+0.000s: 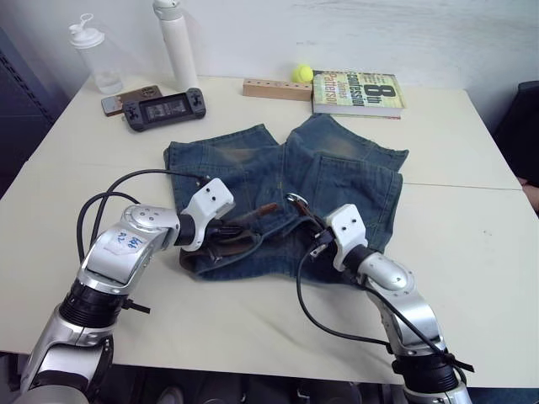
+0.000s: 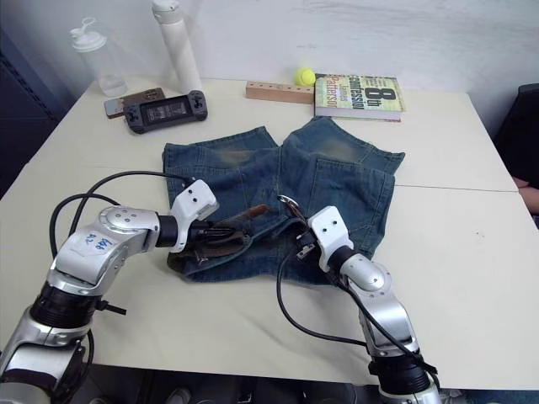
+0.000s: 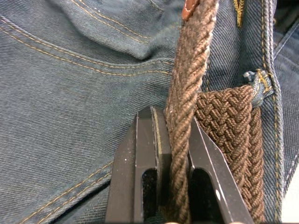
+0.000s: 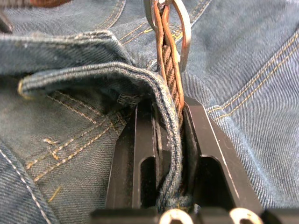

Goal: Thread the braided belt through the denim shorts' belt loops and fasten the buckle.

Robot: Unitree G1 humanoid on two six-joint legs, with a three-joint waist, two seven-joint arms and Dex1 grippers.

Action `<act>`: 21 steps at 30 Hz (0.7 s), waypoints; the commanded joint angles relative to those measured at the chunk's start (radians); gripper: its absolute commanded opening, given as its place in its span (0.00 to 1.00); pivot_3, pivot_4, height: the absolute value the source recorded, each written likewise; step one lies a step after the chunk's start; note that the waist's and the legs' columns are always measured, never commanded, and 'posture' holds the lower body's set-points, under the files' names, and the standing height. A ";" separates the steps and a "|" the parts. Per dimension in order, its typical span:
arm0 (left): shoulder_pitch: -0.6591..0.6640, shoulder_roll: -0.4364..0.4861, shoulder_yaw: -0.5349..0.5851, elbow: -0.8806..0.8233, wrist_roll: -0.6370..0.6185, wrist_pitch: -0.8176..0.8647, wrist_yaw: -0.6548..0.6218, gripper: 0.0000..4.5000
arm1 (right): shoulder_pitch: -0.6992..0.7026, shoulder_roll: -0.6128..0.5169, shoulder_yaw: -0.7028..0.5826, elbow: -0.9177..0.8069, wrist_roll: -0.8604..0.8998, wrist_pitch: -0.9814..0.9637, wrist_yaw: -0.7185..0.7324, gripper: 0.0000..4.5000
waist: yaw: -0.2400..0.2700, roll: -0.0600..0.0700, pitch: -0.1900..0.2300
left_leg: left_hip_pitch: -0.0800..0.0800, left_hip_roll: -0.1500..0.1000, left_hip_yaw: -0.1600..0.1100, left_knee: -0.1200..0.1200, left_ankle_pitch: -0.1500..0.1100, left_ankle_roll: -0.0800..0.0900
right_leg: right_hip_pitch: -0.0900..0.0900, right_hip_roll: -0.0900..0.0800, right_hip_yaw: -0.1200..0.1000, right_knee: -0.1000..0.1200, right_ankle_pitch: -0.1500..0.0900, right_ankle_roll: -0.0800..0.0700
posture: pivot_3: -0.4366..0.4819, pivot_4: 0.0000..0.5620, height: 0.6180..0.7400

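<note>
The denim shorts [image 1: 290,181] lie flat on the table, faded blue with tan-washed patches, legs pointing away from the robot and waistband nearest it. The braided belt [image 3: 187,107], brown and woven, runs along the waistband; one strand stands on edge above a flatter stretch beneath a belt loop [image 3: 258,83]. Its tan leather tip [image 1: 263,209] sticks out from the left gripper. The silver buckle [image 4: 168,28] stands upright beside a raised fold of denim
</note>
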 commanded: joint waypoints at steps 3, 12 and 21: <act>-0.046 -0.056 -0.003 0.051 0.025 0.021 0.063 0.00 | 0.013 -0.007 0.000 -0.087 0.009 -0.002 -0.025 0.01 | 0.001 0.000 0.000 | 0.000 0.000 0.000 0.000 0.000 0.000 | -0.001 0.000 0.000 0.000 0.000 0.000 | 0.48 0.27 0.98; -0.101 -0.137 -0.064 0.089 0.066 -0.046 0.095 0.00 | 0.024 -0.020 0.028 -0.093 0.002 -0.015 -0.022 0.01 | 0.001 0.000 0.000 | 0.000 0.000 0.001 0.000 0.000 0.000 | -0.001 0.001 0.002 0.001 0.000 0.000 | 0.48 0.27 0.98; -0.096 -0.145 -0.102 0.073 0.093 -0.073 0.090 0.00 | 0.017 0.018 -0.028 -0.097 0.052 0.022 -0.065 0.01 | 0.000 0.000 0.000 | 0.000 0.001 0.004 0.000 0.000 0.000 | -0.004 0.002 0.005 0.003 0.000 0.000 | 0.48 0.27 0.98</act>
